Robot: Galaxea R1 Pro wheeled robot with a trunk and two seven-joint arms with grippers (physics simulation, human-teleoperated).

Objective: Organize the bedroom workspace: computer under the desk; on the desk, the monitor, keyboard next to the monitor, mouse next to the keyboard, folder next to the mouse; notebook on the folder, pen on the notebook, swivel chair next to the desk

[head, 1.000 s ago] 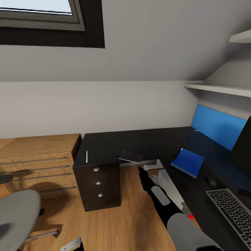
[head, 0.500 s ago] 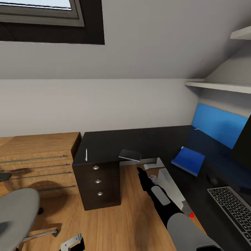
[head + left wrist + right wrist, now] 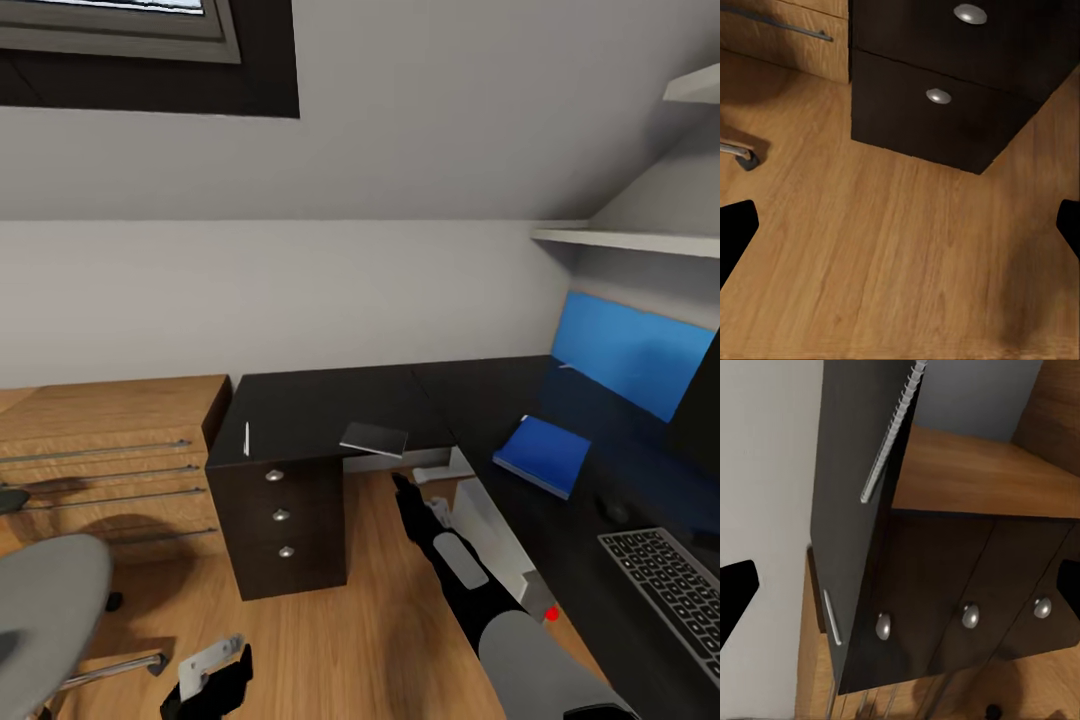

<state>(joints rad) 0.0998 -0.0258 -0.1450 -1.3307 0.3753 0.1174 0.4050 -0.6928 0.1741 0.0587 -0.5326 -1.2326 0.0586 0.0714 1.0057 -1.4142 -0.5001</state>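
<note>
Bright blue folder (image 3: 541, 455) already on glossy black worktop (image 3: 330, 410) near keyboard (image 3: 670, 590); small dark notebook (image 3: 374, 438), silvery pen (image 3: 246, 439) unstacked; both grippers' fingers (image 3: 735, 236) spread, empty.

Walls: plain pale grey wall (image 3: 380, 290) meeting a sloped ceiling (image 3: 430, 110).
Window: dark-framed skylight (image 3: 150, 50) set in the slope, daylight behind it.
Floor: warm wood planks (image 3: 380, 620).
Furniture: light oak chest of drawers (image 3: 110, 450) with slim metal handles.
Shelving: white wall shelves (image 3: 620, 238) at the right corner.
</note>
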